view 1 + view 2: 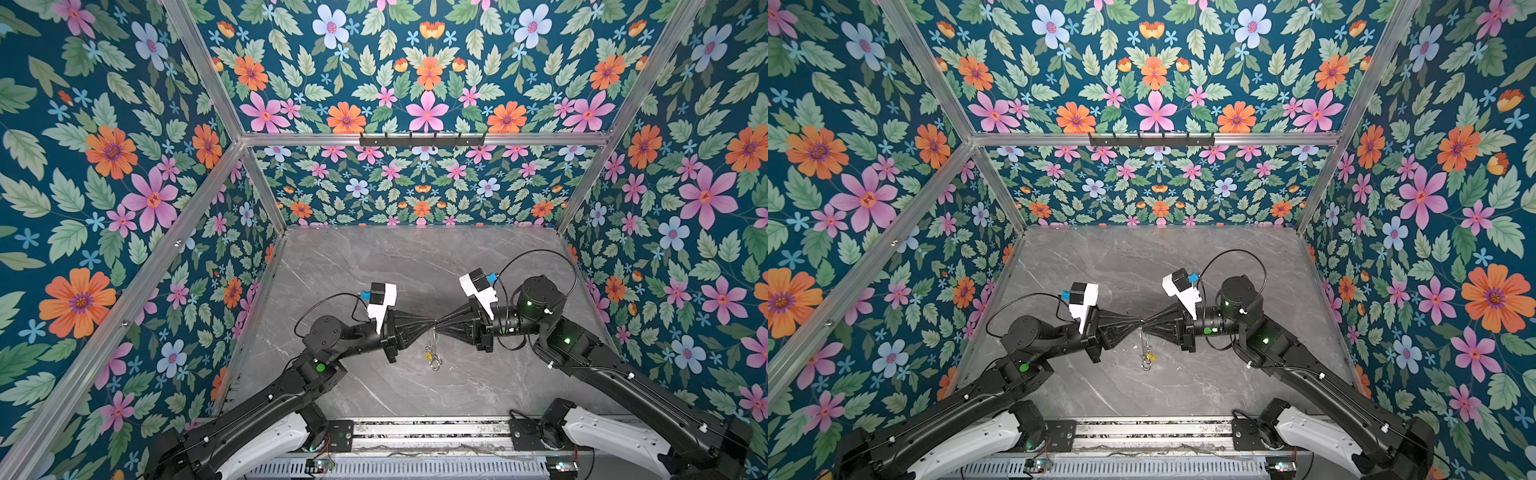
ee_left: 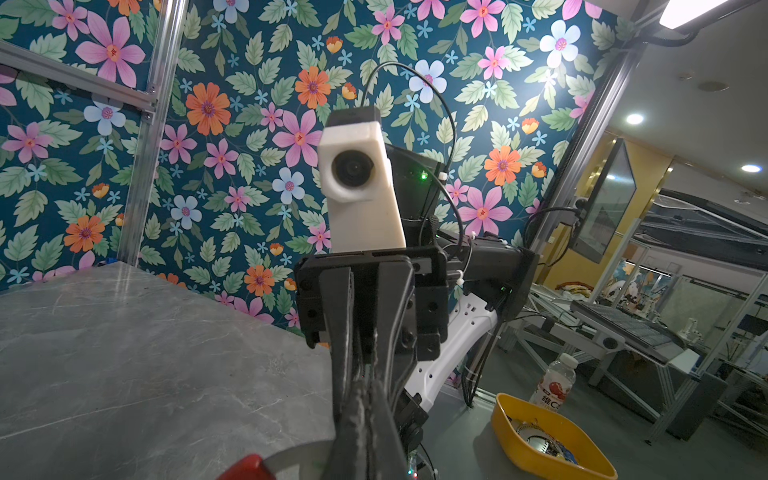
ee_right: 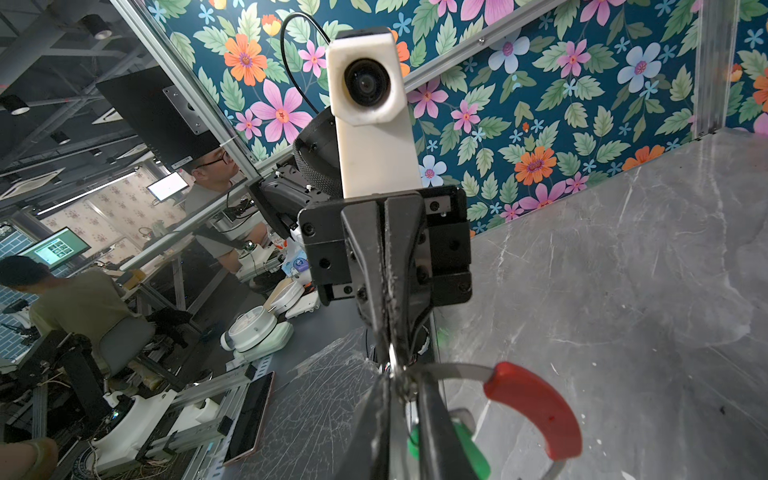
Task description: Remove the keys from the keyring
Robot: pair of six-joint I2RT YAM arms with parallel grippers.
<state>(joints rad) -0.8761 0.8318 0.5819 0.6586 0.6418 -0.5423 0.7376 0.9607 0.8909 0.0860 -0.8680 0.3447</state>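
In both top views the left pincer (image 1: 431, 322) and right pincer (image 1: 438, 324) meet tip to tip mid-frame above the bench (image 1: 374, 270). The left is pinched together on the keyring (image 3: 536, 409), the right still closing. The keys (image 1: 430, 354) dangle just below the tips. A green tag (image 3: 473, 451) shows at lower centre of the right wrist view.

text | bottle (image 2: 555, 386) label | "維C", rest unreadable

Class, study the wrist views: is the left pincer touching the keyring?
Touching. In the right wrist view the left pincer is shut on the keyring, its tips clamped on the bare grey arc with no gap.
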